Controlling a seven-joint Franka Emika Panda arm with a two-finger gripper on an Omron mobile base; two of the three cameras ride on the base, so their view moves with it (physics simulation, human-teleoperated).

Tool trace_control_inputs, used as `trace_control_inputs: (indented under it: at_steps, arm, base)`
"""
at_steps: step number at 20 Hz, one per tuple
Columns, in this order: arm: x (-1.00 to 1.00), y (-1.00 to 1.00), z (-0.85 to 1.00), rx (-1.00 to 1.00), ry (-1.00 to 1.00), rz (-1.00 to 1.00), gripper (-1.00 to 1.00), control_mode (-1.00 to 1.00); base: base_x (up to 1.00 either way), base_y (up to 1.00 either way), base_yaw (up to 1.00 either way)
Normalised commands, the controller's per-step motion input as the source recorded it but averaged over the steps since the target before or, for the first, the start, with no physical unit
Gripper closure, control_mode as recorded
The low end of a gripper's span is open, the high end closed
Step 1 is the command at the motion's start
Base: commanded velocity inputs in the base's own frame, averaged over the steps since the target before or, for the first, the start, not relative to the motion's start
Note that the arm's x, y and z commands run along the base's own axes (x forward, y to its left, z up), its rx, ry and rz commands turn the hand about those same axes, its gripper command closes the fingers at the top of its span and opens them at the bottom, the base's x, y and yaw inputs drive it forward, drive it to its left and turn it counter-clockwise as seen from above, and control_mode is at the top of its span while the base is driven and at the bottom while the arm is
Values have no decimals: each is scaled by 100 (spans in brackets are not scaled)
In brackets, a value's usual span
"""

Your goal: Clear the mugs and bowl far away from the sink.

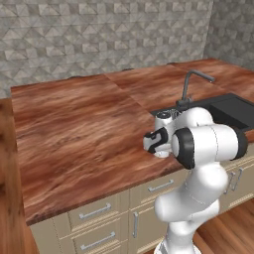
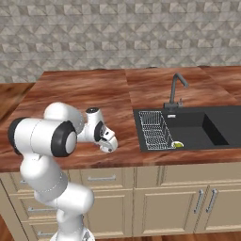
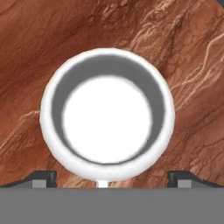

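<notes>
The hand (image 3: 112,178) is hanging wide open, holding nothing, above the white mug (image 3: 107,114) on the counter (image 3: 39,52). It should be centring over the rim, descending straight, then closing.

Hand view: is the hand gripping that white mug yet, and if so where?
Nothing is held. The hand is open above the upright white mug, its fingertips outside the rim.

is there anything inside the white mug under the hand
No, the white mug stands upright on the wooden counter and its inside is bare white.
</notes>
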Motion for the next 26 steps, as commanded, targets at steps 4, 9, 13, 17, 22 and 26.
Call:
trace_control_inputs:
  at_steps: [4, 9, 13, 17, 22, 26]
  arm:
    - [11, 0, -9, 0, 2, 0, -100, -100]
    - [20, 7, -2, 0, 0, 0, -100, -100]
    - [1, 1, -8, 0, 0, 0, 100, -100]
    - [0, 1, -3, 0, 0, 0, 100, -100]
    - [0, 0, 0, 0, 0, 0, 100, -100]
    - [0, 0, 0, 0, 0, 0, 100, -100]
  base:
    - [0, 0, 0]
    - [0, 0, 0]
    - [0, 0, 0]
    - [0, 0, 0]
    - [0, 0, 0]
    - [0, 0, 0]
